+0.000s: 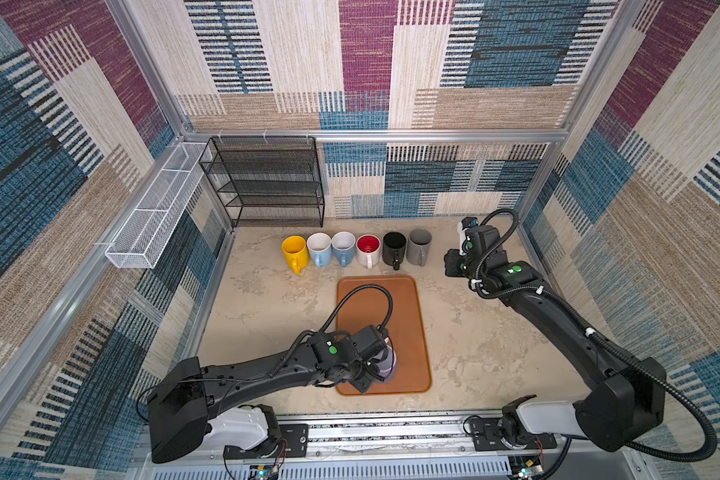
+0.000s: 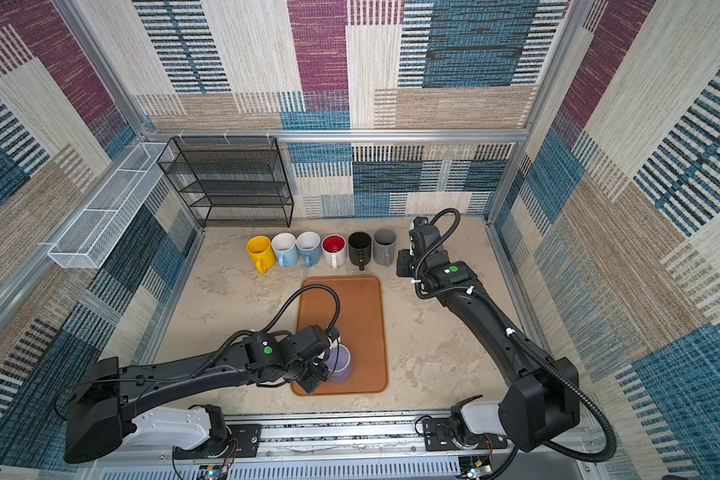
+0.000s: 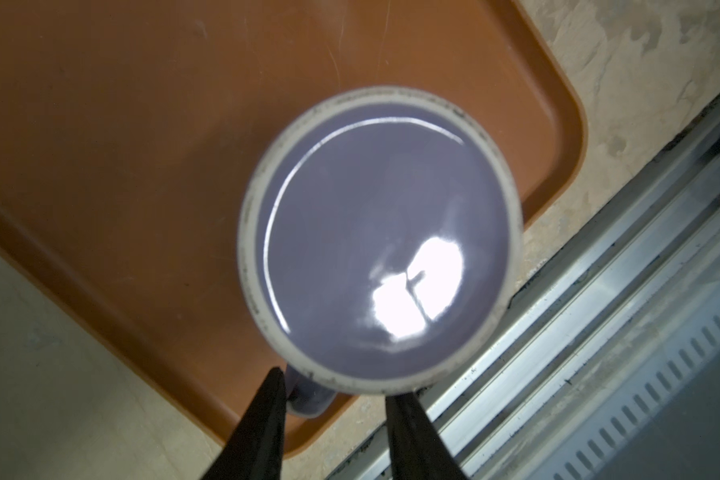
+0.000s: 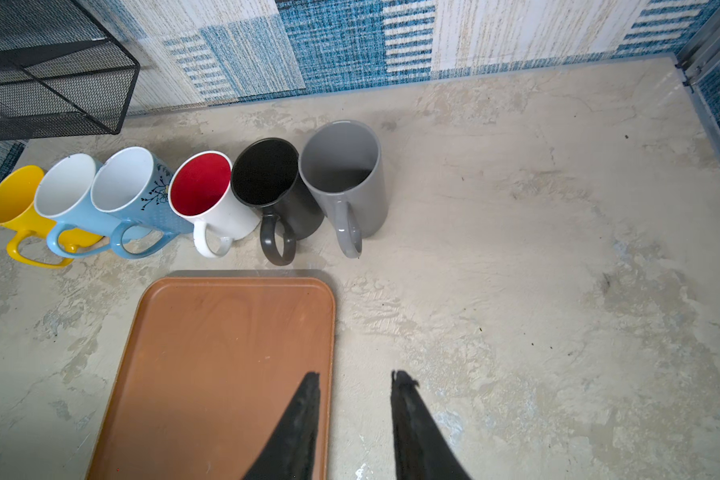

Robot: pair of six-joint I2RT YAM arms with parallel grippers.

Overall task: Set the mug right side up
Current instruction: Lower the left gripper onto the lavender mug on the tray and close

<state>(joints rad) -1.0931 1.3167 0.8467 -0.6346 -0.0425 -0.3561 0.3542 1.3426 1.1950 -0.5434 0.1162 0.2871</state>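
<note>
Two parted left jaws flank the handle [image 3: 308,399] of the inverted mug [image 3: 379,241]; right jaws gape empty.

I'm working in a lab test cell, not anyone's kitchen. Aluminium frame bars [image 1: 375,135] box me in, patchwork woven panels [image 1: 366,62] stand in for walls, and both arms are bolted to a metal rail [image 1: 391,432]. Everything looks staged. Ahead of the right gripper [image 4: 356,376] jaws, a row of mugs [image 4: 200,195] lines the back wall on a mottled tabletop [image 4: 537,270]. A brown tray [image 4: 208,353] lies near the jaws, and a black mesh rack [image 4: 51,70] stands beyond the mugs.
</note>
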